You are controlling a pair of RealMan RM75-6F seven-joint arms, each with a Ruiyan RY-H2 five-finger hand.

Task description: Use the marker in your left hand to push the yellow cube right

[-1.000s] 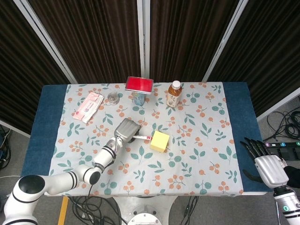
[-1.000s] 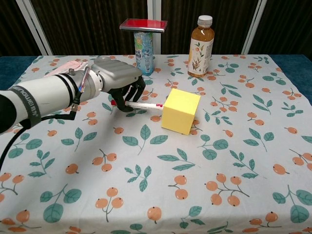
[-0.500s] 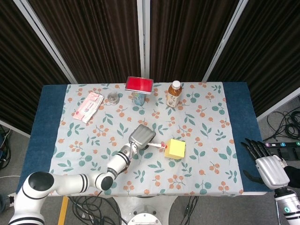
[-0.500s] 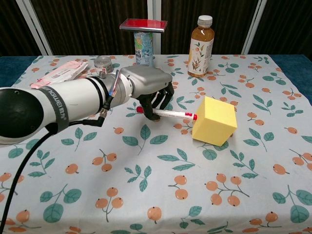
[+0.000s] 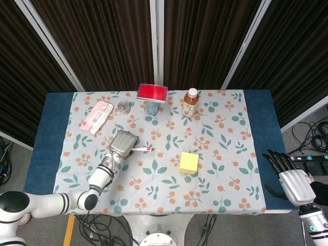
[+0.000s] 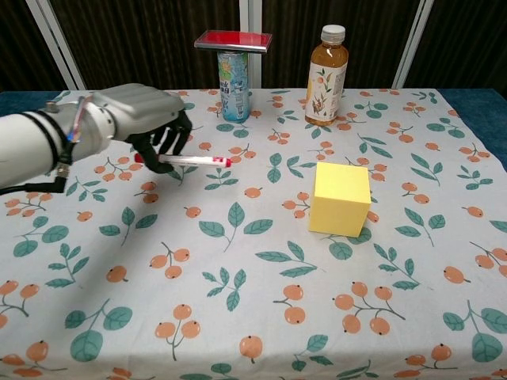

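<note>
The yellow cube (image 5: 189, 163) (image 6: 341, 199) rests on the floral tablecloth right of centre, with nothing touching it. My left hand (image 5: 123, 143) (image 6: 143, 119) sits well to its left and grips a white marker (image 5: 143, 148) (image 6: 188, 160) with red ends, its tip pointing right toward the cube across a wide gap. Off the table's right edge my right hand (image 5: 288, 179) hangs with fingers spread and nothing in it; the chest view does not show it.
Along the far side stand a tea bottle (image 5: 190, 103) (image 6: 326, 77), a can (image 6: 234, 75) with a red box (image 5: 151, 92) (image 6: 234, 39) on top, a small round tin (image 5: 123, 106) and a pink packet (image 5: 96, 117). Blue table edges (image 5: 52, 133) flank the cloth.
The cube slid right and came to rest. My left hand then drew back to the left with the marker, leaving a gap between the tip and the cube.
</note>
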